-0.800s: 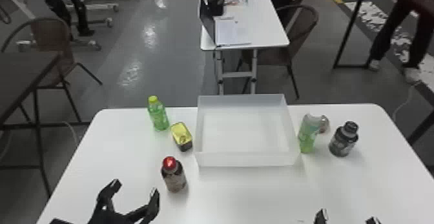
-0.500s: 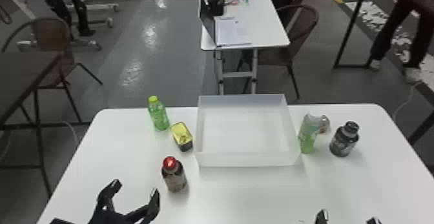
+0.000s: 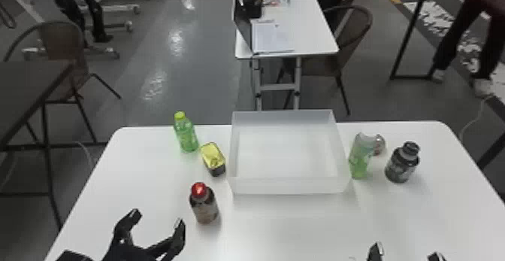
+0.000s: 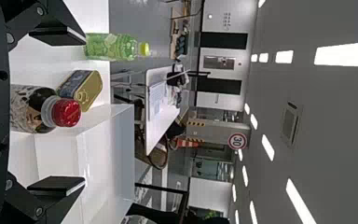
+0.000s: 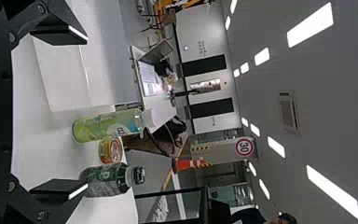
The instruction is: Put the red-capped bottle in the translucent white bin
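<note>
1. Red-capped bottle (image 3: pixel 204 207) stands upright on the white table (image 3: pixel 285 234), on the robot's left, nearer the robot than the bin and apart from it. Standing free, it probably offers its sides to a grasp from the near side.
2. Left gripper (image 3: pixel 158 219) is open and holds nothing. In the left wrist view the bottle shows in the span between its two spread fingers, so this arm seems the likely one for the pick; the next move is probably a short advance with some sideways alignment before closing.
3. Yellow-topped tin (image 3: pixel 212 158) sits beyond the bottle, close to the bin's left side. Pushing the bottle forward could knock into it, so lifting first looks wiser.
4. White bin (image 3: pixel 289 185) lies centrally, presumably to suit either arm. Its near wall and left wall form edges the bottle's base must clear; the broad floor inside leaves room to set it down upright, away from the corners.
5. Green bottle (image 3: pixel 186 136) stands farther back on the left, off the likely path from bottle to bin.
6. Right gripper (image 3: pixel 406 252) waits low at the near side, open, nothing between its fingers. White-capped bottle (image 3: pixel 360 158), small round tin (image 3: pixel 378 144) and dark bottle (image 3: pixel 402 162) stand on the bin's right.
</note>
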`<action>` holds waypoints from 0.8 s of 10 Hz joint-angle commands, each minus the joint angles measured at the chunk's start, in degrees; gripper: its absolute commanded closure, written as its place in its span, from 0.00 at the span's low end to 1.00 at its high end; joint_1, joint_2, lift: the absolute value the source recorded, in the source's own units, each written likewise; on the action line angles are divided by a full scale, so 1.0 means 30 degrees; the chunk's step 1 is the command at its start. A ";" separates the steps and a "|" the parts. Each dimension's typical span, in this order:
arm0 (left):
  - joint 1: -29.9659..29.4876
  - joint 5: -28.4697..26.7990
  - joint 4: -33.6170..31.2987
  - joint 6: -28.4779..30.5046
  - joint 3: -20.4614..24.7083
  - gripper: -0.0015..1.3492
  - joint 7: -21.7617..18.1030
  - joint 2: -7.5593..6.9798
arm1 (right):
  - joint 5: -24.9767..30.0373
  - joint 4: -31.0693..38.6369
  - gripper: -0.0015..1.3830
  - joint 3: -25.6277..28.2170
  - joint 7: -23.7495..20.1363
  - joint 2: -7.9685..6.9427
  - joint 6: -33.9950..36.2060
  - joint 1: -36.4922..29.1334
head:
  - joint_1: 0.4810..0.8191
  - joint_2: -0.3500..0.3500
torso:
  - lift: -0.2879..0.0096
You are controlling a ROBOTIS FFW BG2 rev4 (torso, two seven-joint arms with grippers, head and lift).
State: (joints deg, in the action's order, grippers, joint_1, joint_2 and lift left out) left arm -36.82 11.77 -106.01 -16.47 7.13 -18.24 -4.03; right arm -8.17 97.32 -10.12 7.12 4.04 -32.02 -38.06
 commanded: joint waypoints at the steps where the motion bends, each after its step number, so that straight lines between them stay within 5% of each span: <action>1: 0.0379 0.0325 0.0149 0.1124 0.0405 0.17 -0.0804 -0.0005 | -0.0002 -0.0038 0.14 0.0006 0.0001 0.0000 0.0010 0.0089 | 0.63 0.64 | 0.97; 8: 0.4071 -0.2223 0.2815 0.4494 0.2280 0.17 -0.4583 0.0054 | -0.0031 -0.0389 0.14 -0.0053 -0.0029 -0.0058 0.0010 0.0763 | 0.63 0.67 | 0.97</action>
State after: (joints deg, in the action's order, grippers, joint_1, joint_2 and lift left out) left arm -25.70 6.14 -98.61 -3.52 13.93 -32.05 -3.88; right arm -8.34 96.27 -10.28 7.01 3.96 -32.01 -35.94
